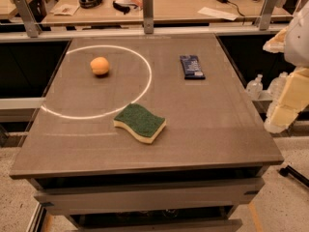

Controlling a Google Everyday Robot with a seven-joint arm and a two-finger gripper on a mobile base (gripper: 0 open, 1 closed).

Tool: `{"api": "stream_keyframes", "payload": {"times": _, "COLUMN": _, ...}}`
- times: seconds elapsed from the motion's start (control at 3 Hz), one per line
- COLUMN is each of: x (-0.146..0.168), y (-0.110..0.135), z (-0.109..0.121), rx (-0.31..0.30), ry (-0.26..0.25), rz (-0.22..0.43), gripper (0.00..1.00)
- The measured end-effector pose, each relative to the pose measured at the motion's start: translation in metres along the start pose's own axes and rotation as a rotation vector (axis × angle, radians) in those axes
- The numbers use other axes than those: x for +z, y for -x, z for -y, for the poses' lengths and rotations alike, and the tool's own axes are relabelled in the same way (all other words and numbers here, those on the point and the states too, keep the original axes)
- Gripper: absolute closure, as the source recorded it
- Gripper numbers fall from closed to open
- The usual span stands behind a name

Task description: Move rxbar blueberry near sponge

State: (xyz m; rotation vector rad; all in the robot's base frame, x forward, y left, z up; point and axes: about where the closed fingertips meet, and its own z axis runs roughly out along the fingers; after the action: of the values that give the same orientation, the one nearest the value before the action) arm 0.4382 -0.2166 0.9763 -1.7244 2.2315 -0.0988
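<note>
The rxbar blueberry [192, 66], a flat dark blue bar with pale print, lies on the far right part of the grey table [222, 129]. The sponge [140, 123], dark green on top over pale yellow foam, lies near the middle front of the table, apart from the bar. My arm comes in at the right edge, off the table's side, and my gripper [276, 41] hangs there to the right of the bar and touches nothing.
A round orange fruit [100, 65] sits at the far left inside a white circle [145, 88] marked on the table. A rail with metal posts [147, 6] runs along the table's far edge, with a cluttered desk behind it. Plastic bottles [255, 86] stand below to the right.
</note>
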Motion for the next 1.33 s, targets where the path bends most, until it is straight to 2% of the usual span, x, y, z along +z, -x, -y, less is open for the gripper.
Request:
{"api": "stream_keyframes", "payload": {"times": 0.33, "x": 0.000, "y": 0.000, "z": 0.000, "rx": 0.000, "ry": 0.000, "rz": 0.000, "gripper": 0.00}}
{"api": "stream_keyframes", "payload": {"times": 0.67, "x": 0.000, "y": 0.004, "z": 0.003, "rx": -0.001, "ry": -0.014, "rz": 0.027, "gripper": 0.00}}
{"api": "stream_keyframes", "payload": {"times": 1.0, "x": 0.003, "y": 0.006, "z": 0.012, "rx": 0.011, "ry": -0.039, "rz": 0.109, "gripper": 0.00}}
{"api": "stream_keyframes", "payload": {"times": 1.33, "x": 0.015, "y": 0.004, "z": 0.022, "rx": 0.071, "ry": -0.060, "rz": 0.208, "gripper": 0.00}}
